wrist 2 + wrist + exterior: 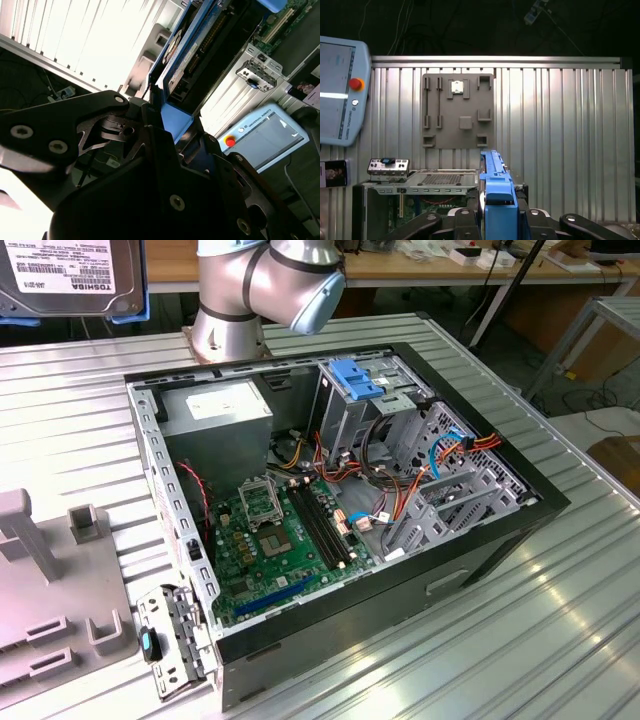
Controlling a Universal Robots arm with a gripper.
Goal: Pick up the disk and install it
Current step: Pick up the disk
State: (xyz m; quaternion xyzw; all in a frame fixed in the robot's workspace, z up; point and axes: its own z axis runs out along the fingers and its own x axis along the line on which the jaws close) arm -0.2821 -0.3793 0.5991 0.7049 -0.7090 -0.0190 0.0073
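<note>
Gripper (497, 222) clamped on the disk (65, 275), gripping its blue side rails. The disk is aloft at 10 o'clock in the exterior view, well apart from the open PC case (400, 615).

Carry stage, I judge. Hold the disk square, rails parallel to the drive cage (360, 380) guides (cables (455, 448) crowd its 4 o'clock side).

Count: one disk, one cage, one power supply (215, 410), one case.

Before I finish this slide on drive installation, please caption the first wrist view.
The gripper holds the disk edge-on, blue rail facing the camera; open computer case and grey fixture plate beyond.
</note>
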